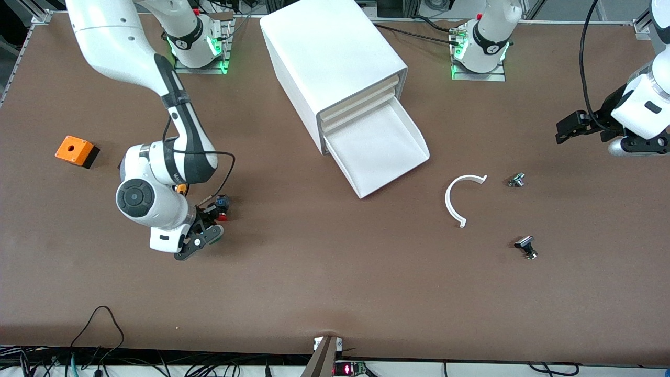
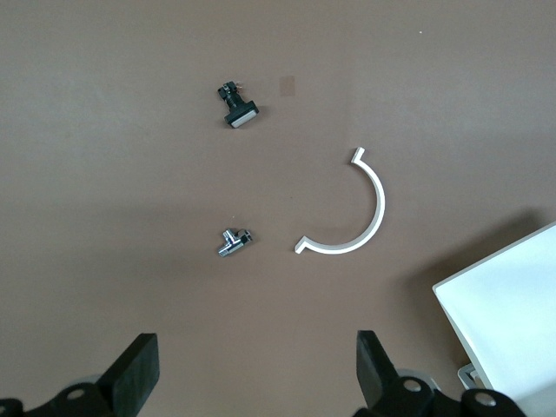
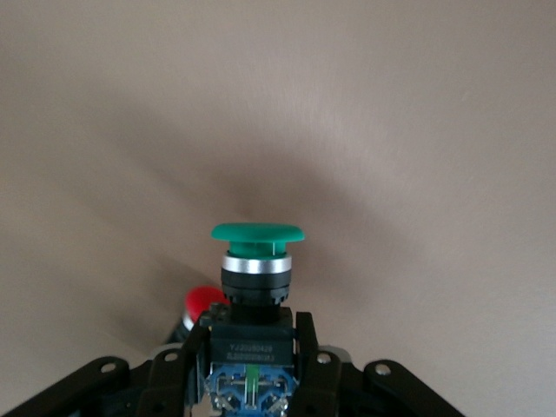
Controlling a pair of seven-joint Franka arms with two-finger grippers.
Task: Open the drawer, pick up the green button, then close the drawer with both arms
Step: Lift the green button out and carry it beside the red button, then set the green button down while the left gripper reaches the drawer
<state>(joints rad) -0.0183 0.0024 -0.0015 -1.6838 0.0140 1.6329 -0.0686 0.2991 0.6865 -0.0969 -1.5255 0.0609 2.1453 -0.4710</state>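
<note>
The white cabinet [image 1: 330,57] stands at the back middle of the table. Its lowest drawer [image 1: 377,152] is pulled out and the white tray inside shows nothing in it. My right gripper [image 1: 207,233] is low over the table toward the right arm's end. In the right wrist view it [image 3: 252,347] is shut on the black-and-blue body of the green-capped button [image 3: 257,233], with the cap pointing away from the wrist. A red-capped button [image 3: 201,304] lies on the table just beside it. My left gripper [image 1: 568,131] is open and empty, held up over the left arm's end of the table.
An orange-topped box [image 1: 77,151] sits near the right arm's end. A white curved strip [image 1: 460,199], a small metal part [image 1: 516,180] and a small black part [image 1: 526,246] lie near the drawer's open end; all three also show in the left wrist view.
</note>
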